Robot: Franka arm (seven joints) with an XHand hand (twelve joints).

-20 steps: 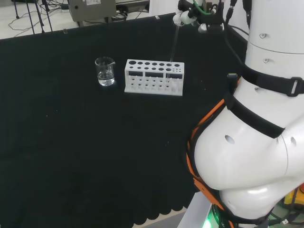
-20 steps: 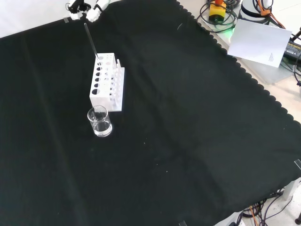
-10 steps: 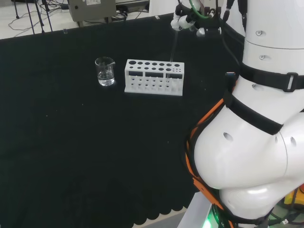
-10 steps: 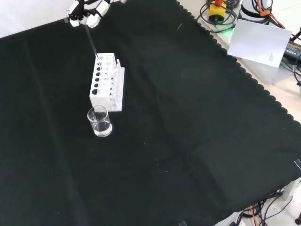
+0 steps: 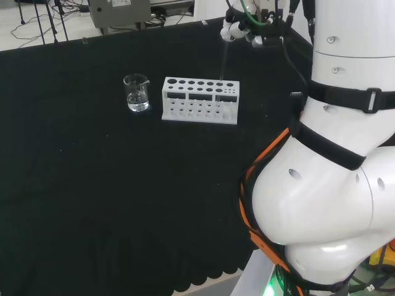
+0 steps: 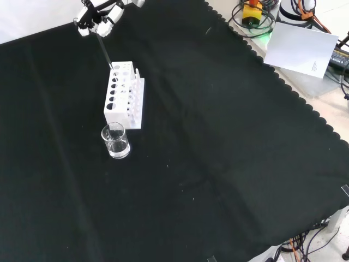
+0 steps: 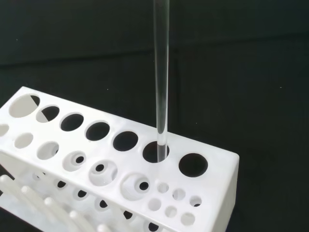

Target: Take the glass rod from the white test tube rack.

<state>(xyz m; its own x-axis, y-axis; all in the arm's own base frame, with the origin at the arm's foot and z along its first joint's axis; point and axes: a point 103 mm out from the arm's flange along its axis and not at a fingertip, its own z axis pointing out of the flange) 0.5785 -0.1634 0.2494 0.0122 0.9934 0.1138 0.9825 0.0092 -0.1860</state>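
Observation:
The white test tube rack (image 5: 199, 99) (image 6: 124, 94) (image 7: 212, 166) stands on the black cloth. A clear glass rod (image 5: 222, 65) (image 6: 106, 50) (image 7: 160, 72) rises from a hole near one end of the rack's back row, leaning slightly. In the wrist view its lower end sits in the second hole from the rack's end. The hand (image 5: 248, 28) (image 6: 97, 17) hangs above the rack, fingers curled round the rod's top end. The rod's top is hidden among the fingers.
A small glass beaker (image 5: 136, 92) (image 6: 115, 141) with a little clear liquid stands just beyond the rack's other end. The arm's white links (image 5: 321, 172) take up the right of the head view. Papers and cables (image 6: 302, 46) lie off the cloth.
The hand has crept left in the head view and down a little in the front view, lowering the held rod into the rack. Rack and beaker stay put; the rod moves with the hand.

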